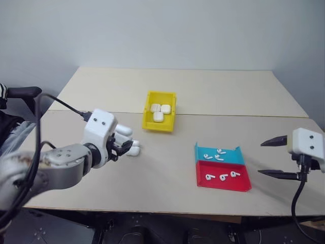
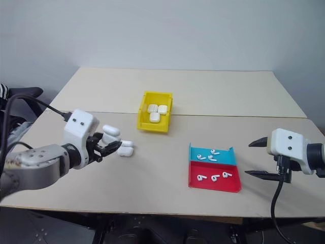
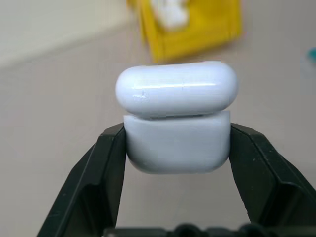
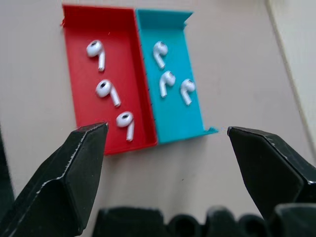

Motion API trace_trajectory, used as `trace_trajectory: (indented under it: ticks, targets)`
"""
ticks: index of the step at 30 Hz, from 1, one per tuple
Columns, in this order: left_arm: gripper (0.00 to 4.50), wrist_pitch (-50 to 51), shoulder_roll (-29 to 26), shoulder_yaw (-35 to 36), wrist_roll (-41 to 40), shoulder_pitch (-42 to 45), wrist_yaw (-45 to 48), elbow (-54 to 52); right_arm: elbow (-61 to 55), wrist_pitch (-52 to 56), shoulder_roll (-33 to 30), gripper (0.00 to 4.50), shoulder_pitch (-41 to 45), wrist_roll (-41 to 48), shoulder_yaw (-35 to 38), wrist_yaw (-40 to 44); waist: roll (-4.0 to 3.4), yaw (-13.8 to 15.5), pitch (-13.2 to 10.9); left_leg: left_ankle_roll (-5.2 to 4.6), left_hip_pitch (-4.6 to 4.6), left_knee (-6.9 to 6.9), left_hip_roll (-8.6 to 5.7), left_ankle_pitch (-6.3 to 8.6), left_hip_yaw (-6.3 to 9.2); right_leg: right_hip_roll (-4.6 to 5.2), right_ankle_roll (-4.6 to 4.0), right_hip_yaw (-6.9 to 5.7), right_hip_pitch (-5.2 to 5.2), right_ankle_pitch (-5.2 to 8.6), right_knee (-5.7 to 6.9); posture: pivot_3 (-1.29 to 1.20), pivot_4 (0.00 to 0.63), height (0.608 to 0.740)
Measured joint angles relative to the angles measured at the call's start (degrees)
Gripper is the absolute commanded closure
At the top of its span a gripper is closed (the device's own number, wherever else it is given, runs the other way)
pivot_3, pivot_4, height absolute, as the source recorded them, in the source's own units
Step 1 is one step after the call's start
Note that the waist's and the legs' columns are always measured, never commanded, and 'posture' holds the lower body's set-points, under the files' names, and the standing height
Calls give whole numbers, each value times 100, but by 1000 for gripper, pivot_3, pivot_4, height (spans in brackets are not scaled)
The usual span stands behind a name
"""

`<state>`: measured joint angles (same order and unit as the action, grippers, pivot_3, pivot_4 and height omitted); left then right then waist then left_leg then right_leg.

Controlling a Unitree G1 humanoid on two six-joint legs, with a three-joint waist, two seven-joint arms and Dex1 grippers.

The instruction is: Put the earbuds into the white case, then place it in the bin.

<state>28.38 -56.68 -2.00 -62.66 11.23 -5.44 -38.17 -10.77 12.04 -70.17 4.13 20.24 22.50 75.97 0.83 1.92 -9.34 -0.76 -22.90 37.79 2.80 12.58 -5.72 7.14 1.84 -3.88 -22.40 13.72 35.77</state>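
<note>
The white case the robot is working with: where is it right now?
The white case is clamped in the left gripper, lifted above the table's left side, beside other cases and short of the yellow bin.

white case (image 3: 177,123) in black claw (image 3: 177,148); yellow bin (image 1: 159,118); red tray (image 4: 106,74), teal tray (image 4: 170,74).

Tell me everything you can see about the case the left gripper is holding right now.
The white case is a small, glossy, rounded-rectangle shell of smooth plastic. Its hinged lid stands slightly lifted off the base, with a seam showing between them. The left gripper is shut on its lower half, one black finger pressed against each side. It is held off the table, with other white cases lying just beyond it. What is inside cannot be seen.
</note>
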Motion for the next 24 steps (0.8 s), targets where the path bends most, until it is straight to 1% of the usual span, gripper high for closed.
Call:
trace_trajectory:
  ticks: [1, 2, 3, 5, 7, 11, 13, 16, 18, 21, 24]
  targets:
    - [1674, -743, 408, -72, 660, -231, 611, 96, -18, 69, -4, 0, 118, 48, -34, -4, 6, 12, -2, 0, -9, 1, 5, 1, 0, -4, -4, -5, -6, 0, 1, 0, 150, 740]
    - [1674, -1225, 706, -168, 1120, -303, 1064, 227, -55, 149, -30, 0, 227, 95, -84, -4, 16, 17, -4, -3, -16, 2, 10, 2, 4, -8, -7, -7, -12, -1, 2, 0, 150, 740]
    - [1674, -1604, 1005, -260, 1506, -294, 1512, 456, -138, 252, -108, 0, 375, 133, -203, 1, 15, 32, -3, -30, -23, 3, 11, 17, 12, -8, -8, -11, -14, -3, 1, 0, 150, 740]
    - [1674, -2260, 1586, -446, 2058, -188, 2273, 1035, -298, 336, -195, 0, 591, 135, -405, 6, 5, 68, 3, -38, -28, 7, 8, 21, 14, -6, -6, -12, -18, -4, 3, 0, 150, 740]
    - [1674, -2886, 2240, -652, 2443, -31, 3039, 1690, -448, 348, -226, 0, 741, 131, -589, 7, 8, 72, 3, -44, -43, 10, 8, 24, 15, -6, -1, -12, -27, -6, 0, 0, 150, 740]
    - [1674, -3968, 3339, -812, 2684, 186, 4449, 2846, -743, 416, -245, 0, 945, 141, -799, 11, 10, 40, 3, -43, -80, 25, 6, 22, 7, -3, 10, -2, -65, -13, 9, 0, 150, 740]
    - [1674, -4312, 3578, -839, 2669, 256, 5158, 3211, -956, 534, -267, 0, 1068, 150, -915, 9, 10, 21, 3, -42, -87, 31, 8, 22, 7, -4, 10, -3, -74, -13, 16, 0, 150, 740]
    - [1674, -4402, 3734, -826, 2430, 257, 6207, 3471, -1288, 844, -450, 0, 1221, 152, -1174, 7, 8, -5, 4, -50, -84, 33, 11, 26, 10, -3, 10, -5, -73, -13, 24, 0, 150, 740]
    - [1674, -4481, 3951, -751, 2202, 265, 6817, 3656, -1481, 1020, -514, 0, 1396, 142, -1437, 9, 4, -19, 6, -53, -80, 34, 12, 28, 13, -3, 10, -5, -70, -13, 25, 0, 150, 740]
    - [1674, -4535, 4286, -587, 1947, 264, 7554, 4000, -1655, 1201, -530, 0, 1676, 17, -1954, 15, 4, -46, 6, -54, -82, 35, 13, 28, 22, -5, 11, -8, -71, -12, 26, 0, 150, 740]
    - [1674, -4548, 4315, -446, 1935, 262, 8125, 4290, -1709, 1223, -529, 0, 1901, -306, -2430, 27, 4, -83, 6, -55, -86, 34, 12, 29, 28, -5, 11, -8, -75, -12, 25, 0, 150, 740]
